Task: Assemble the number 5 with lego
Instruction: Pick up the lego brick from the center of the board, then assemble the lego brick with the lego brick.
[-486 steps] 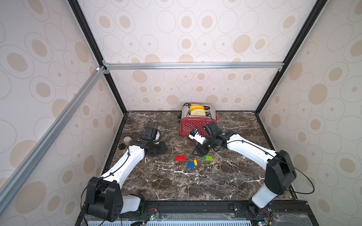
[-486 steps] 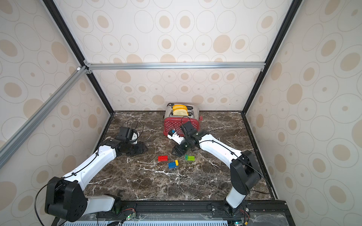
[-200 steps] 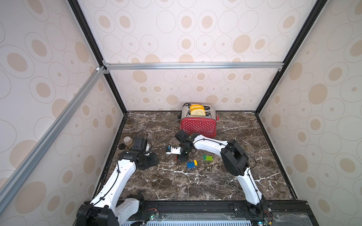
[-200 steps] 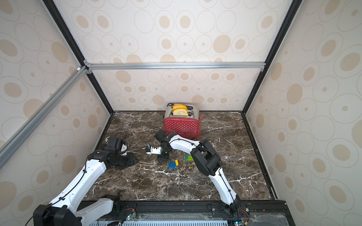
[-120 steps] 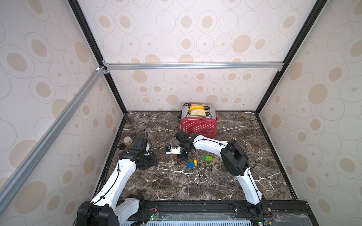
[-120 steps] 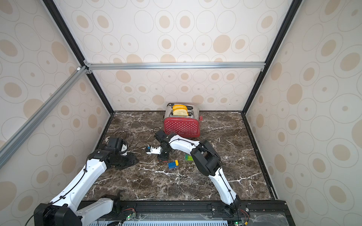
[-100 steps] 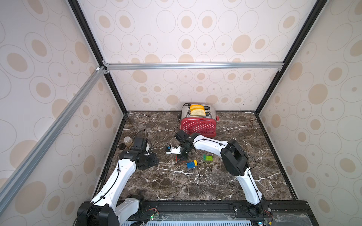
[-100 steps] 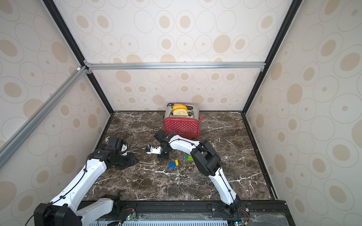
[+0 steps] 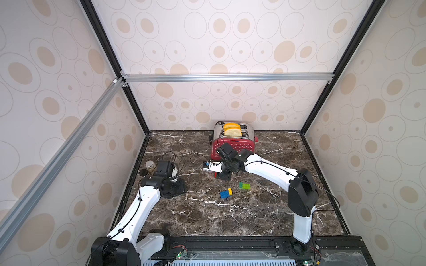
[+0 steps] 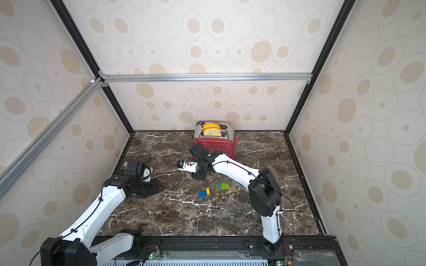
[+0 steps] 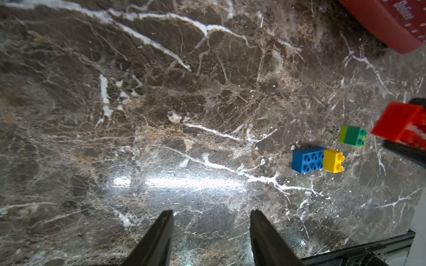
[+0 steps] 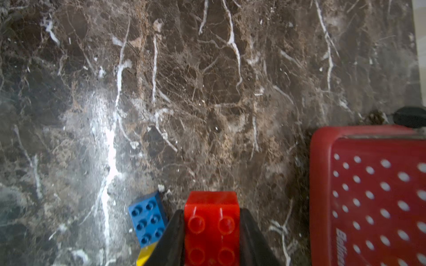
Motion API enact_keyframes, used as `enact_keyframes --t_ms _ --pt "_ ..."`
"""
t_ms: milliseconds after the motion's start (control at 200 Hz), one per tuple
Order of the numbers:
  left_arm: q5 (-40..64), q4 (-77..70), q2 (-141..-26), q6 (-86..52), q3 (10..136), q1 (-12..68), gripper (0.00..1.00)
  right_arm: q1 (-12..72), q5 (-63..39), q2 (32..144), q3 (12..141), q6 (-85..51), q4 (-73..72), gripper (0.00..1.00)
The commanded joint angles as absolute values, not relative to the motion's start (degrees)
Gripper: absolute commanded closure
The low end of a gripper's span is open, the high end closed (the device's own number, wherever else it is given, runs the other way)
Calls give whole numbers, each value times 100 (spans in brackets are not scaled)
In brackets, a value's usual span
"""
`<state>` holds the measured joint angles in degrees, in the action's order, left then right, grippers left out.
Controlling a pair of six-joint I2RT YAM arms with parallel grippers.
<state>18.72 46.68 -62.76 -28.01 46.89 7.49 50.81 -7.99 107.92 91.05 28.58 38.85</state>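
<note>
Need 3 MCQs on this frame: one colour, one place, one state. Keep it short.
1. The brick in the right claw is:
A) blue
B) red
C) yellow

2. The yellow brick lies:
A) alone, touching nothing
B) against the blue brick
C) held in the air

3. The left claw is:
A) open, empty
B) shut on a brick
C) shut, empty

Key:
1 B: the right wrist view shows the red brick pinched between both fingers.
2 B: the left wrist view shows the two bricks side by side, touching end to end.
3 A: its fingers stand apart with nothing between them.
</note>
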Motion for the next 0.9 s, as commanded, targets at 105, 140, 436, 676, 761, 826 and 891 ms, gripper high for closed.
enact_keyframes --t_ms 105,140,436,676,761,826,891 --pt "2257 4310 -6554 -2765 4917 1054 44 4712 -411 9952 7960 3026 4066 71" --pt "2259 4273 -6626 -2773 4951 1148 45 4648 -373 9806 7733 3079 3987 71" --pt "2469 3940 -7125 -2916 5054 1378 45 4034 -537 9231 6523 3537 3367 72" --pt "2520 3892 -7242 -2905 5027 1380 45 3657 -992 9450 6503 3821 3161 74" --pt "2507 3886 -7260 -2887 5010 1379 45 3650 -1076 9576 6603 3857 3143 74" --pt "2496 3893 -7276 -2875 5001 1376 45 3648 -1124 9693 6643 3924 3145 74" --pt "2496 3902 -7310 -2865 5001 1375 45 3647 -1181 9801 6699 3953 3163 74"
